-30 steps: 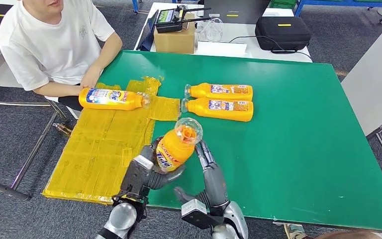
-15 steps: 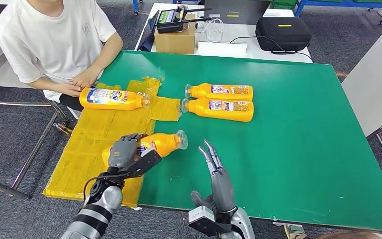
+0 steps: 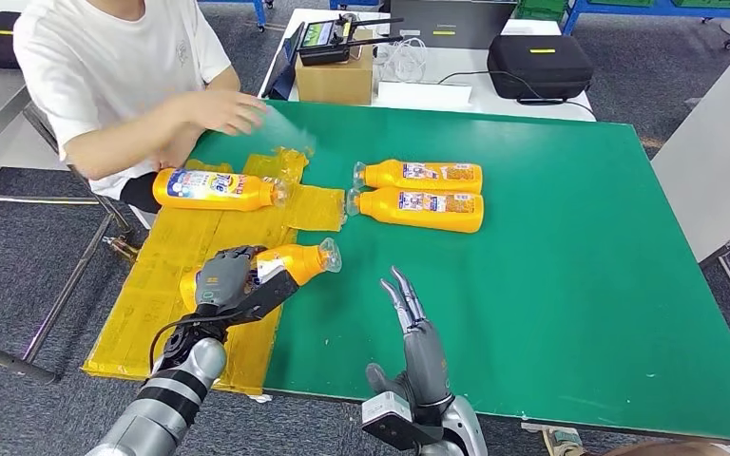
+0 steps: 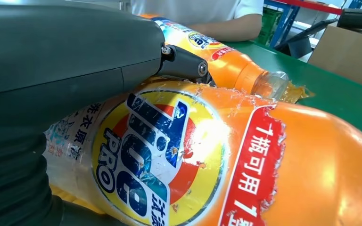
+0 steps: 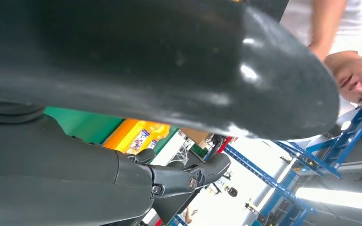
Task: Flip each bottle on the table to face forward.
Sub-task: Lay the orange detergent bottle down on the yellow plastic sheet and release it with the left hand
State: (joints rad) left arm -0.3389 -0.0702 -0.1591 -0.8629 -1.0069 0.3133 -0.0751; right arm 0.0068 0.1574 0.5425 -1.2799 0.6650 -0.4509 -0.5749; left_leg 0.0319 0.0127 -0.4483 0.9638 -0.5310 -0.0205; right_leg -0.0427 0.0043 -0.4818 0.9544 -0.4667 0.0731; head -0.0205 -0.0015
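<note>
The held bottle (image 3: 290, 265) is orange plastic with a clear cap, lying on its side across the right edge of the yellow sheet (image 3: 176, 285), cap toward the green table (image 3: 570, 285); in the left wrist view its label (image 4: 160, 155) shows a round blue, red and yellow logo beside a red strip of white characters (the film is creased and torn at the edges); the left hand (image 3: 223, 280) grips its body from above, fingers wrapped over it; the right hand (image 3: 411, 318) is empty, fingers straight and slightly apart, raised above the near table edge; four bottles in all: the held one, one (image 3: 214, 188) on the sheet by the person (image 3: 124, 76), and a pair (image 3: 418, 196) lying side by side, touching, mid-table.
</note>
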